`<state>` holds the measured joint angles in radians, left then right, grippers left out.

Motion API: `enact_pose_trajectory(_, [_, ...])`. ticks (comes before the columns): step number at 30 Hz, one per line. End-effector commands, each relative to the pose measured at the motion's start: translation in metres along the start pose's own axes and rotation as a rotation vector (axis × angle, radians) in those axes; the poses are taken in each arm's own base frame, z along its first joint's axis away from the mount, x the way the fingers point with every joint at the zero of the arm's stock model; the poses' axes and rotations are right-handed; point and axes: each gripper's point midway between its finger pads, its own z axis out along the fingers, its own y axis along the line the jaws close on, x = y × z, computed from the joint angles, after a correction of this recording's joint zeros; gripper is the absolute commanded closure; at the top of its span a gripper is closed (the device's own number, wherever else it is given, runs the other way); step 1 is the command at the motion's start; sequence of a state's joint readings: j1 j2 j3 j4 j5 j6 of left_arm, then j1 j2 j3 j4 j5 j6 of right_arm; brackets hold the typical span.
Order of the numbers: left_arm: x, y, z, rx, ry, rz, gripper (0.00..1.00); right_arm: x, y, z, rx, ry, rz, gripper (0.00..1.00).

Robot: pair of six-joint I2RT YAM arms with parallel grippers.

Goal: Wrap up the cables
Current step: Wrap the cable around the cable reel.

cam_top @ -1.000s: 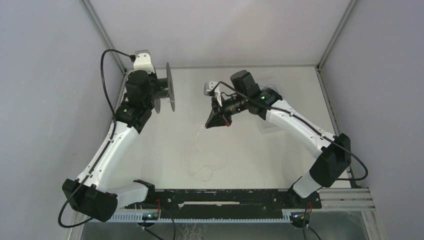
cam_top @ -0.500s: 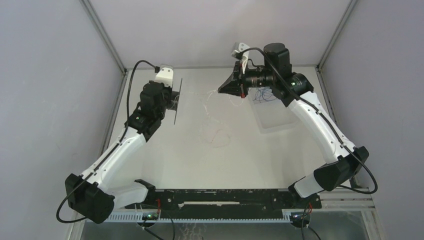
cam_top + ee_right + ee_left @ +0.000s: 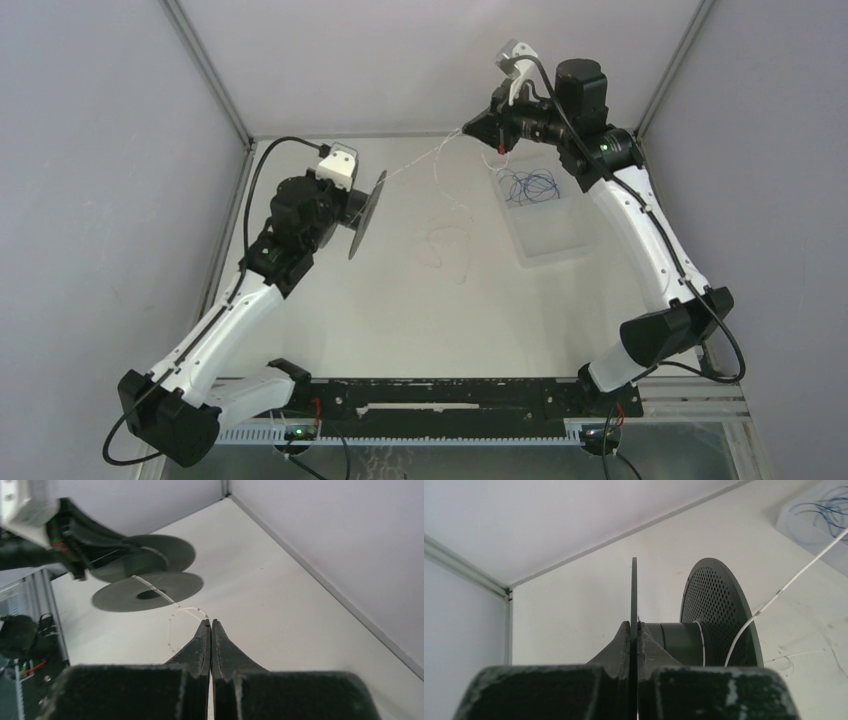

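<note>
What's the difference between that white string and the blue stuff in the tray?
The white cord is whitish; the blue wire is blue. The white cord stretches through the air from the black spool to the right gripper, which pinches it, with slack loops on the table; the blue wire lies bunched in the pale tray, and nothing touches it. Both are very thin and floppy.

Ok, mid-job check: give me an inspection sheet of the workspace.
Surface: white tabletop, faint marks.
Job's things: thin whitish cord, loose loops on the tabletop, one strand stretched to the black perforated plastic spool.
Clutter: clear plastic tray holding a tangle of blue wire.
End effectors: left end effector shut on the spool's flange; right end effector shut on the cord.
Cables: black arm leads, off the tabletop.
Surroundings: grey walls, metal frame.
</note>
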<state>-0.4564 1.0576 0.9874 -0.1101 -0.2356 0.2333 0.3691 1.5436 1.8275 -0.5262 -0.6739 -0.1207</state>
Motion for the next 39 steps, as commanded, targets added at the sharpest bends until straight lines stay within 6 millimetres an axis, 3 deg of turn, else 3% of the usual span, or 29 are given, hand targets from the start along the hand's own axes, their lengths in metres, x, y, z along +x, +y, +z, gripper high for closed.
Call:
enact_pose_trajectory(1, [-0.017,-0.014,-0.013,0.108,-0.085,0.027,1.0,-0.024,-0.038,-0.004,0.127,-0.067,-0.023,1.0])
enact_pose_trajectory(6, [-0.022,-0.032,-0.021,0.218,-0.08,0.011,1.0,-0.014,-0.058,0.005,0.146,-0.055,-0.006,1.0])
enact_pose_trajectory(12, [-0.041,-0.055,-0.035,0.375,-0.093,-0.055,1.0,0.014,-0.067,0.027,0.109,-0.01,0.05,1.0])
enact_pose_trajectory(22, [-0.09,-0.063,-0.058,0.5,-0.137,-0.211,1.0,0.095,-0.07,0.062,0.065,0.109,0.122,1.0])
enact_pose_trajectory(25, [-0.102,-0.059,-0.062,0.504,-0.153,-0.258,1.0,0.11,-0.068,0.065,0.056,0.124,0.135,1.0])
enact_pose_trajectory(30, [-0.118,-0.035,-0.064,0.437,-0.182,-0.361,1.0,0.143,-0.062,0.067,0.035,0.165,0.157,1.0])
enact_pose_trajectory(39, [-0.135,0.009,-0.059,0.273,-0.219,-0.529,1.0,0.183,-0.019,0.069,-0.137,0.231,0.147,1.0])
